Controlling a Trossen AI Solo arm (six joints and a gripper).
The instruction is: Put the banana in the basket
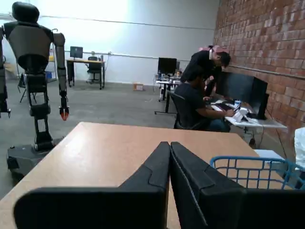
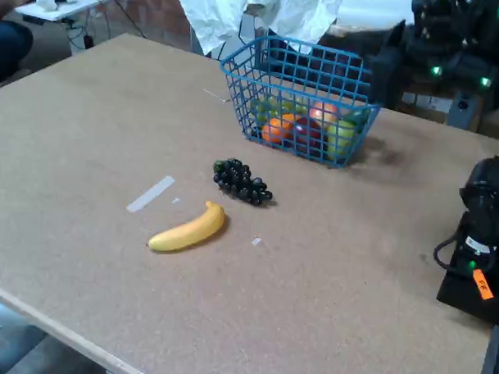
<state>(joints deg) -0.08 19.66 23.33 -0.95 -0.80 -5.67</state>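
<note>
Step in hand, approach not yet begun: your black gripper (image 1: pixel 170 157), fingers pressed together and empty, must spread and descend over the smooth yellow curved banana (image 2: pixel 187 229) lying on the tan bench (image 2: pixel 87 132), just beside the dark grape bunch (image 2: pixel 242 181), well apart from the blue wire-grid basket (image 2: pixel 298 98).

Robotics lab in industrial hall. Wrist view: brick wall (image 1: pixel 257 43), bare concrete floor (image 1: pixel 109 102), humanoid robot (image 1: pixel 33 71) on wheeled base, desks with monitors (image 1: pixel 167 65), two people (image 1: pixel 202 90) working at desk. Fixed view: plain test counter (image 2: pixel 328 272), electronics with green LEDs (image 2: pixel 459 47).
</note>
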